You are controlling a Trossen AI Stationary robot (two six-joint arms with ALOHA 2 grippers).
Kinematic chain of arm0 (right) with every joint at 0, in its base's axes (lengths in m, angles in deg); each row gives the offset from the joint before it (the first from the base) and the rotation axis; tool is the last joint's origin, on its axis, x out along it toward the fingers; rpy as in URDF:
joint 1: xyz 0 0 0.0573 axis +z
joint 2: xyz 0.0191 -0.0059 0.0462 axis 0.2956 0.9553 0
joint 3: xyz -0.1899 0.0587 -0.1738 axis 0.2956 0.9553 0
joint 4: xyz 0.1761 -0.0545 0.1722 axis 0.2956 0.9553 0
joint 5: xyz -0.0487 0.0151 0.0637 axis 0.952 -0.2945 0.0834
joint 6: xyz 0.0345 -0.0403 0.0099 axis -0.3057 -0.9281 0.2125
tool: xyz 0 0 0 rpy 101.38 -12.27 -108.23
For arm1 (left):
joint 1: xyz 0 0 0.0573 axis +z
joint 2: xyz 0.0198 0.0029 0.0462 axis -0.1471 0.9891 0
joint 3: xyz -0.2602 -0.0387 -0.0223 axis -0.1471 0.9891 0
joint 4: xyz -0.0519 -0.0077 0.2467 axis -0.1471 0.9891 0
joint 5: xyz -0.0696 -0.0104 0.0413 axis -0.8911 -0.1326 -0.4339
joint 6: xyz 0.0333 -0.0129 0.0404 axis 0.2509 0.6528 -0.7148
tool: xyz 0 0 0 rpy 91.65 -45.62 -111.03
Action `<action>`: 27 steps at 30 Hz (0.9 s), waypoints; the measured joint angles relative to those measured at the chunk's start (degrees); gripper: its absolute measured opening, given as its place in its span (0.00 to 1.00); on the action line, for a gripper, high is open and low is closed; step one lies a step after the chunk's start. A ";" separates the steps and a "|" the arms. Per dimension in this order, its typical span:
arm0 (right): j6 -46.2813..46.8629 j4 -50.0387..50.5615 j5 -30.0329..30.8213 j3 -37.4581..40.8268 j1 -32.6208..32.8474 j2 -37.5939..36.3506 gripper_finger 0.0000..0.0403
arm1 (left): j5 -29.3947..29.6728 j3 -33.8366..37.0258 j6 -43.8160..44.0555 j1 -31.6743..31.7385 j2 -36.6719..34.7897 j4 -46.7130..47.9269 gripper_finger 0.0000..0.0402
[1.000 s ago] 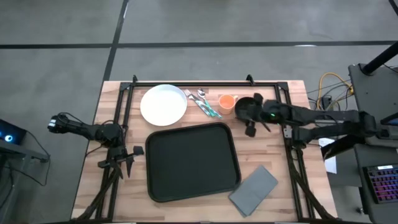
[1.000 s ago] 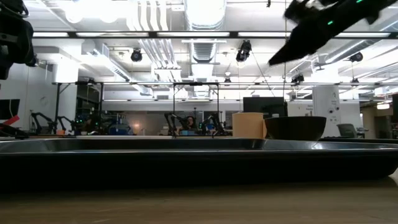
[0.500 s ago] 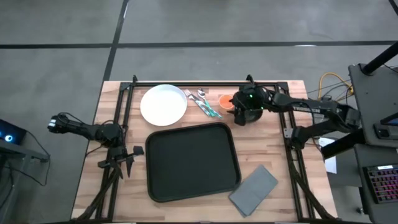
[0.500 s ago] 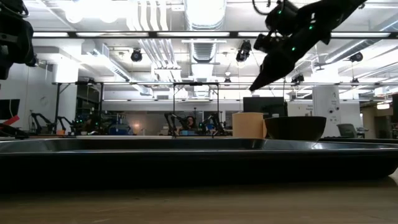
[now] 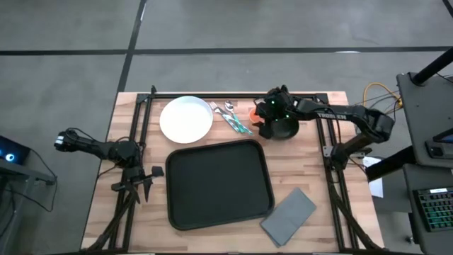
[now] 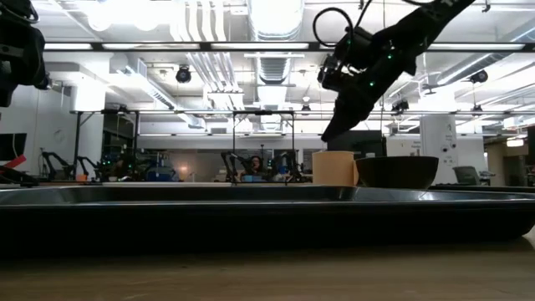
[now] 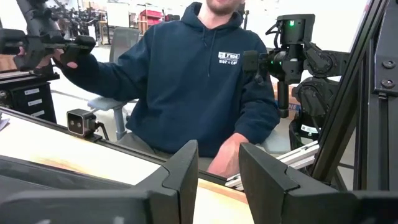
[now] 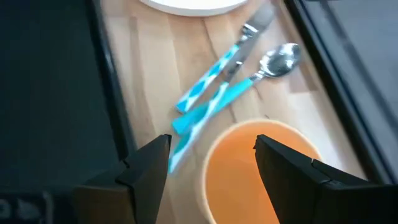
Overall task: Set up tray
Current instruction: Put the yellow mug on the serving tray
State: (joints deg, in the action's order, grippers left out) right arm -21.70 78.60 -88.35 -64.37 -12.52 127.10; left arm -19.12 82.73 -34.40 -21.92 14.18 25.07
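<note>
The black tray [image 5: 218,184] lies in the middle of the table. Behind it stand a white plate [image 5: 186,119], blue-handled cutlery [image 5: 232,117], an orange cup [image 5: 253,112] and a black bowl [image 5: 286,129]. My right gripper [image 5: 262,117] hangs open just above the orange cup [image 8: 249,168], slanting down, one finger [image 8: 146,174] beside the cup and the other [image 8: 292,168] over its rim. In the low view its fingertips [image 6: 328,134] are clear of the cup [image 6: 333,168]. My left gripper [image 5: 145,185] waits open, level, left of the tray.
A grey napkin [image 5: 289,216] lies at the tray's near right corner. A black frame [image 5: 233,93] runs along the table's far edge and both sides. A person in a dark blue hoodie [image 7: 199,87] sits beyond the table in the left wrist view.
My right gripper has swung from beside the black bowl toward the table's left and far edge, sinking and tipping further down until it hangs over the orange cup. Nothing on the table has moved.
</note>
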 joint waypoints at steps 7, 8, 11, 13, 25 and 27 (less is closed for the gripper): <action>1.40 -0.01 -1.87 -0.90 -1.38 3.64 0.56 | 0.01 0.02 -0.01 -0.01 0.01 0.00 0.24; 1.36 0.00 -1.86 -0.88 -1.35 4.01 0.56 | 0.00 0.00 -0.01 -0.01 0.00 0.02 0.24; 1.14 -0.03 -1.76 -0.86 -1.37 4.85 0.56 | 0.00 0.02 0.01 0.01 0.00 0.00 0.24; 0.91 -0.04 -1.50 -0.86 -1.46 5.01 0.56 | 0.00 0.00 0.01 -0.01 0.01 0.01 0.24; 2.81 0.03 -1.32 -0.77 -1.49 5.90 0.56 | 0.01 0.01 -0.01 0.00 0.00 0.01 0.24; 2.77 -0.03 -1.32 -0.77 -1.49 6.05 0.56 | 0.00 0.00 -0.01 -0.01 0.00 0.00 0.24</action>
State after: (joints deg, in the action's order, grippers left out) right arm -18.93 78.57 -89.68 -65.15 -14.02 133.15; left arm -19.12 82.73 -34.41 -21.94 14.18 25.07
